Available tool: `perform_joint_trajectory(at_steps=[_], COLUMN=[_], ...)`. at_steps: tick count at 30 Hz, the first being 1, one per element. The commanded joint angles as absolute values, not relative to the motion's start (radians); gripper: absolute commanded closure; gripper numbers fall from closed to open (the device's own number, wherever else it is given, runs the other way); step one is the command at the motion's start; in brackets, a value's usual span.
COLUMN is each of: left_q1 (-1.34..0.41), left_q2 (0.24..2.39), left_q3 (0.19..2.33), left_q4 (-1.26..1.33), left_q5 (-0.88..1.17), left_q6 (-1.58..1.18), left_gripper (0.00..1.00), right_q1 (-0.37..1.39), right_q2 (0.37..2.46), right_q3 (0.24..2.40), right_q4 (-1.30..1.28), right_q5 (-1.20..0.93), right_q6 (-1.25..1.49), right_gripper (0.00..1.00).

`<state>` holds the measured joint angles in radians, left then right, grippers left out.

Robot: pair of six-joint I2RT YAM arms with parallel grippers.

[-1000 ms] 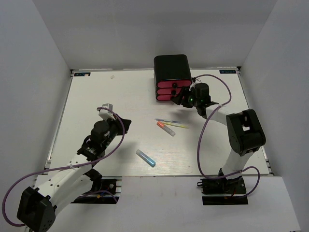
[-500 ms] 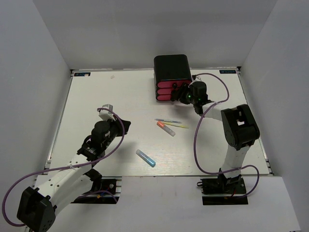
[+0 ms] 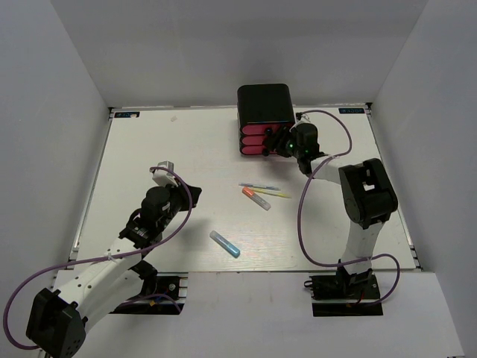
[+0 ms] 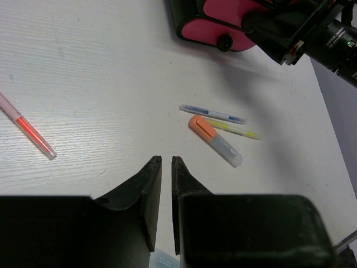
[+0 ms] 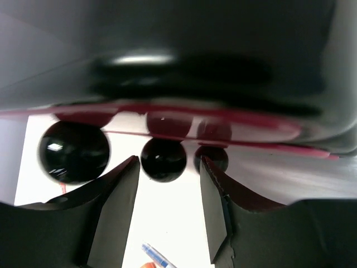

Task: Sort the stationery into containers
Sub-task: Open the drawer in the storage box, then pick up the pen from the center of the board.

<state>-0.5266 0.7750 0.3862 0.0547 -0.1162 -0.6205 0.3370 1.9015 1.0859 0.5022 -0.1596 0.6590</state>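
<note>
From above, your right claw sits at the pink drawers of the black box, while a blue marker and thin pens lie loose well apart from it. The left wrist view shows the left claw clenched on nothing, an orange marker ahead of it. That marker looks light and slick, so grip it across the barrel. In the right wrist view, the right claw's jaws stand parted either side of a round knob. It looks glossy, so pinch it squarely.

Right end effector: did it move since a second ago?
Yes. In the top view, the right end effector slid up, closer to the black drawer box, which stayed put.
</note>
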Motion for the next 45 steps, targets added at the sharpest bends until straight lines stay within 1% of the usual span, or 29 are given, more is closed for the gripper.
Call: perform_joint_trajectory(at_steps=[1,3,4,5,7,8,11,12,14,21,22,23,25,26,27,29,30,32,34,35,38,45], left_q1=[-0.528,-0.528,-0.528,-0.528,-0.528,-0.528,-0.528,-0.528,-0.528,-0.528,-0.528,-0.528,-0.528,-0.528,-0.528,-0.528,-0.528,-0.528,-0.528,-0.528,-0.528,-0.519], left_q2=[0.759,0.759,0.759,0.759,0.759,0.759,0.759,0.75,0.75,0.75,0.75,0.761,0.775,0.775,0.788,0.814,0.825,0.871,0.913,0.957,1.017,1.156], left_q3=[0.405,0.414,0.414,0.414,0.423,0.423,0.423,0.423,0.414,0.394,0.394,0.394,0.394,0.394,0.394,0.403,0.403,0.416,0.449,0.459,0.506,0.578], left_q4=[0.04,0.04,0.029,0.029,0.02,0.02,0.02,0.02,0.02,0.029,0.029,0.029,0.015,-0.007,-0.021,-0.049,-0.061,-0.08,-0.109,-0.121,-0.156,-0.224], left_q5=[-0.124,-0.124,-0.124,-0.124,-0.124,-0.124,-0.124,-0.124,-0.124,-0.152,-0.169,-0.179,-0.221,-0.236,-0.254,-0.301,-0.313,-0.347,-0.362,-0.376,-0.397,-0.486], left_q6=[-0.624,-0.624,-0.624,-0.624,-0.624,-0.624,-0.633,-0.634,-0.643,-0.69,-0.69,-0.702,-0.718,-0.744,-0.756,-0.781,-0.794,-0.817,-0.833,-0.845,-0.891,-0.92], left_gripper=[0.75,0.75,0.75,0.75,0.75,0.75,0.75,0.75,0.75,0.74,0.72,0.68,0.64,0.61,0.55,0.5,0.44,0.4,0.37,0.37,0.35,0.33], right_q1=[0.334,0.334,0.339,0.339,0.341,0.336,0.339,0.337,0.339,0.341,0.341,0.341,0.342,0.344,0.342,0.344,0.342,0.342,0.342,0.342,0.341,0.341], right_q2=[1.921,1.936,1.94,1.942,1.947,1.942,1.939,1.931,1.918,1.812,1.803,1.792,1.753,1.747,1.734,1.724,1.724,1.723,1.723,1.723,1.72,1.652], right_q3=[1.144,1.154,1.152,1.154,1.149,1.147,1.137,1.132,1.111,0.986,0.971,0.932,0.895,0.887,0.871,0.859,0.859,0.861,0.864,0.867,0.867,0.798], right_q4=[0.568,0.568,0.569,0.569,0.581,0.584,0.591,0.594,0.597,0.6,0.598,0.597,0.594,0.595,0.595,0.591,0.589,0.583,0.583,0.591,0.589,0.548], right_q5=[-0.135,-0.133,-0.133,-0.13,-0.13,-0.127,-0.13,-0.132,-0.135,-0.17,-0.178,-0.179,-0.186,-0.187,-0.187,-0.19,-0.19,-0.201,-0.204,-0.213,-0.251,-0.339], right_q6=[0.672,0.68,0.68,0.677,0.683,0.684,0.689,0.69,0.693,0.692,0.69,0.692,0.698,0.699,0.699,0.695,0.689,0.684,0.68,0.673,0.655,0.606], right_gripper=[0.47,0.5,0.5,0.54,0.58,0.62,0.69,0.73,0.76,0.77,0.77,0.77,0.77,0.76,0.74,0.72,0.69,0.57,0.43,0.3,0.1,0.1])
